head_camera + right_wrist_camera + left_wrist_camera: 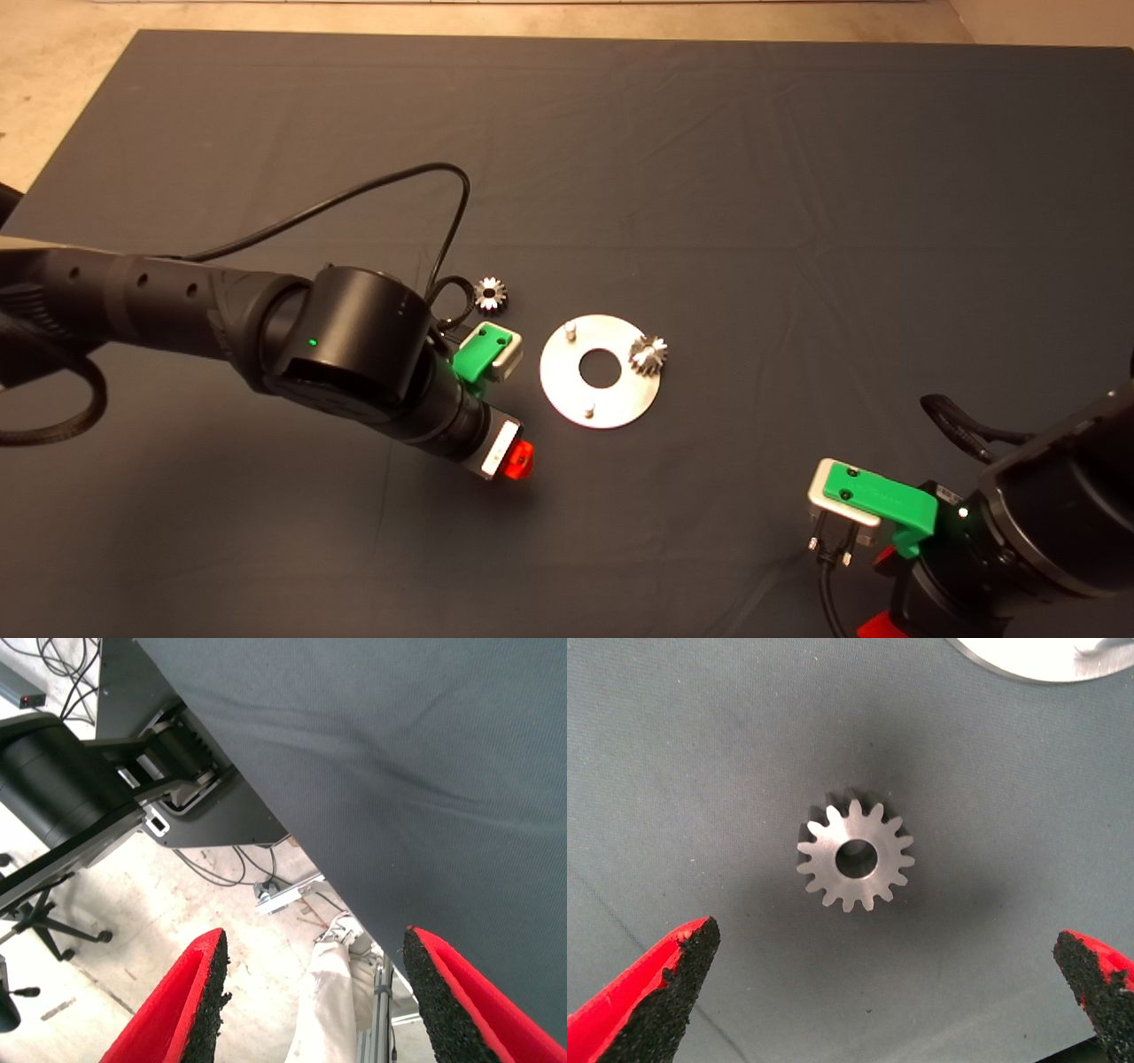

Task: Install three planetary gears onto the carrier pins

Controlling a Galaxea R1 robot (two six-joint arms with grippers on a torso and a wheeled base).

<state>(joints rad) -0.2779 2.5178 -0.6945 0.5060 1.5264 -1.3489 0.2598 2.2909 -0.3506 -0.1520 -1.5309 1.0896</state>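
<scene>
The shiny carrier disc [601,399] lies mid-mat with two bare pins [571,331] [588,410]. One planetary gear [648,354] sits at the disc's right rim, over the spot of the third pin, which is hidden. A second gear [490,293] lies on the mat left of the disc. My left gripper [521,461] hovers left of and below the disc. In the left wrist view it [884,939] is open over a third gear [855,859], which lies flat on the mat and touches neither pad. The arm hides this gear in the head view. My right gripper [310,943] is open and empty.
The right arm [1019,532] is parked at the mat's lower right corner. Its wrist view looks past the mat's edge at the floor, a person's leg and shoe [332,992] and a chair base. The left arm's black cable [425,177] loops over the mat. The disc's rim [1045,660] shows in the left wrist view.
</scene>
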